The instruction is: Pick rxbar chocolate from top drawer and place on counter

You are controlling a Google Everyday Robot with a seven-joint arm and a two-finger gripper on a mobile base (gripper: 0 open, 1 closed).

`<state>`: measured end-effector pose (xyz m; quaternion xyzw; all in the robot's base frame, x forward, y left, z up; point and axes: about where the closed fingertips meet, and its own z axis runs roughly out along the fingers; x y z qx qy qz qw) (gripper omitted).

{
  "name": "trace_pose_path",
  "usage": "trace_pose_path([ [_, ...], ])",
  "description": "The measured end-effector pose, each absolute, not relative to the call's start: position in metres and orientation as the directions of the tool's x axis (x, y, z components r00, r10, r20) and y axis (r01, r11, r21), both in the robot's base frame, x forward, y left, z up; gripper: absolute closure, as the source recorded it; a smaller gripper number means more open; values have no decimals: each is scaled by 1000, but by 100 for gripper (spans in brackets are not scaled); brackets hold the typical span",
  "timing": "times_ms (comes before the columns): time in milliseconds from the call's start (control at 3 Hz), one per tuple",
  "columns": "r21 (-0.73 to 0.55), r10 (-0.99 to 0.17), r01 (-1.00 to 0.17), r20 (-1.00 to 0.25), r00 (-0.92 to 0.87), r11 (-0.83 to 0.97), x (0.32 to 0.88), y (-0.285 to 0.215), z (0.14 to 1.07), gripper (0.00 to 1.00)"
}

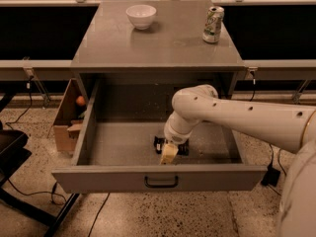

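The top drawer is pulled wide open below the counter. My white arm reaches down into it from the right. The gripper hangs low over the drawer floor near the front middle, its pale fingertip pointing down. A small black thing, the rxbar chocolate, lies on the drawer floor right under and behind the gripper, mostly hidden by it. I cannot tell whether the gripper touches or holds it.
A white bowl and a green-and-white can stand on the counter at the back. A cardboard box with an orange ball stands on the floor left of the cabinet. Cables run over the floor on both sides.
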<state>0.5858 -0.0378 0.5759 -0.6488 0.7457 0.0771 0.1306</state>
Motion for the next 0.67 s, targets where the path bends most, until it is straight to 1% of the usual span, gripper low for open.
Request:
trace_pose_path([
  [333, -55, -948, -988, -295, -124, 146, 586, -38, 576, 49],
  [667, -54, -948, -988, -295, -124, 146, 586, -38, 576, 48],
])
